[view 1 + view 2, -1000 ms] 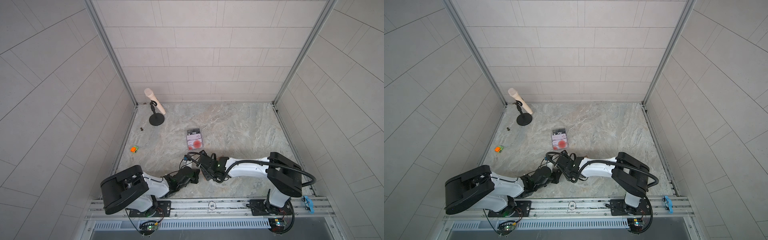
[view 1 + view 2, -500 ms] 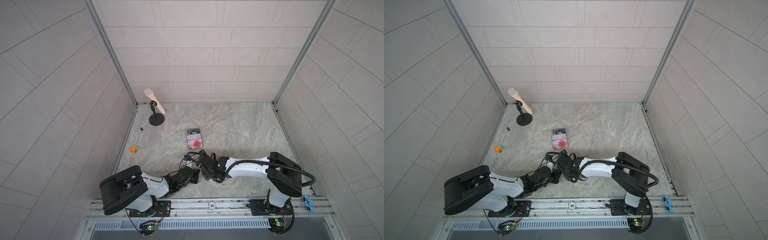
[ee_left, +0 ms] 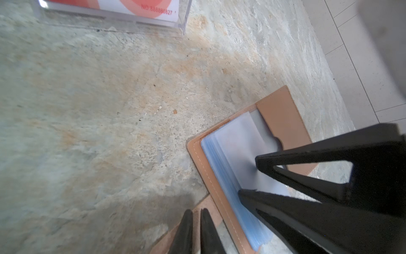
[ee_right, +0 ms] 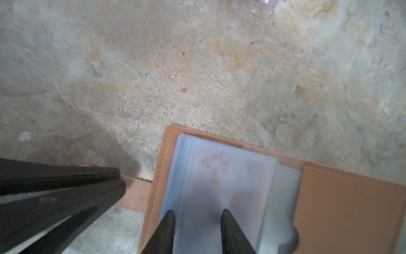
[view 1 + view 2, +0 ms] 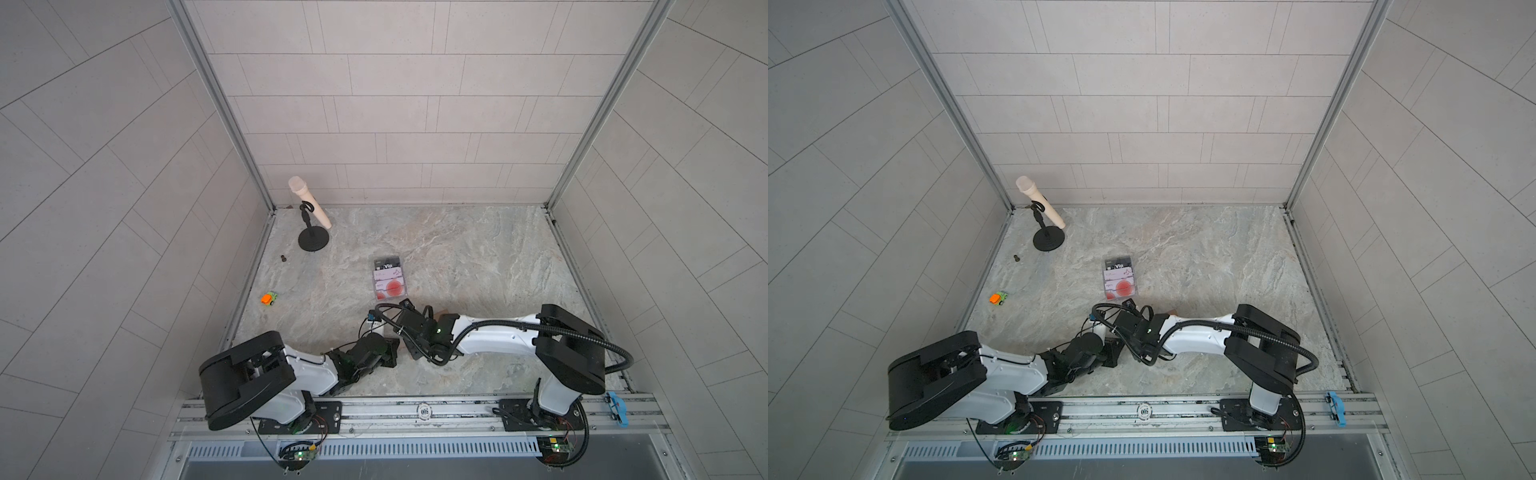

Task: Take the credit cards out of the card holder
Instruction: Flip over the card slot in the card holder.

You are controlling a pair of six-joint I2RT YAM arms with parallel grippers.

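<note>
The card holder (image 4: 351, 209) is a tan leather wallet lying open on the stone floor, with a stack of frosted plastic sleeves (image 3: 237, 140). A credit card (image 4: 215, 169) with a pink blossom print shows faintly through the top sleeve. My right gripper (image 4: 197, 213) is open, its two tips a short way apart and resting on that top sleeve. My left gripper (image 3: 195, 212) is shut on the holder's tan strap (image 4: 136, 193) beside the cover. In both top views the two wrists hide most of the holder; only a tan corner (image 5: 441, 311) shows.
A clear plastic box (image 5: 388, 278) with red-and-white cards lies just beyond the grippers. A beige microphone on a black stand (image 5: 309, 212), a small dark screw (image 5: 284, 257) and an orange toy car (image 5: 269, 298) lie by the left wall.
The right gripper's jaws have narrowed a little over the sleeves. Both arms stay almost where they were.
</note>
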